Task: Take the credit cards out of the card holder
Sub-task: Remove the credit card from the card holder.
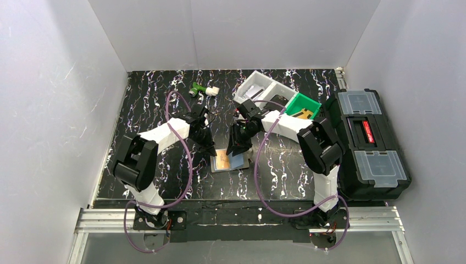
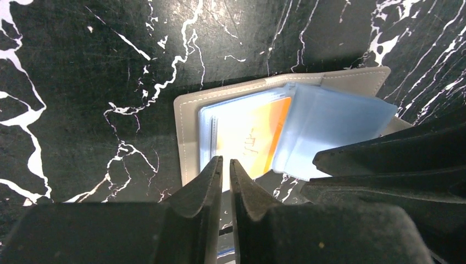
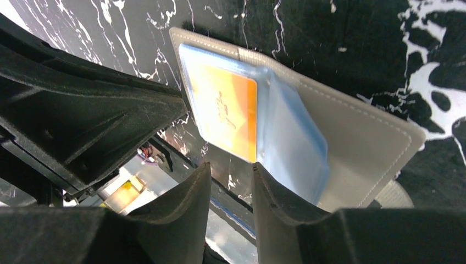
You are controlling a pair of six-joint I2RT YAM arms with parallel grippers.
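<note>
The black marbled surface [image 1: 148,99] carries a small green and white object [image 1: 201,88] at its back left. Nearer, the left pincer [image 1: 212,150] reaches down to the left edge of the card holder [image 1: 229,161], which lies open and flat in the middle, between the two arms. In the left wrist view this pincer [image 2: 226,160] has its fingers pressed almost together, only a sliver between them, at the near edge of the holder's left page; I cannot tell whether they nip anything. An orange-banded credit card [image 2: 253,137] sits in that page's clear sleeve, and a pale blue sleeve [image 2: 329,132] stands tilted up beside it. The right pincer [image 3: 231,165] is partly spread, empty, just at the holder's edge, one finger against the blue sleeve. Farther right stand a white bin [image 1: 258,87], a green bin [image 1: 302,104] and a black toolbox [image 1: 368,143]
</note>
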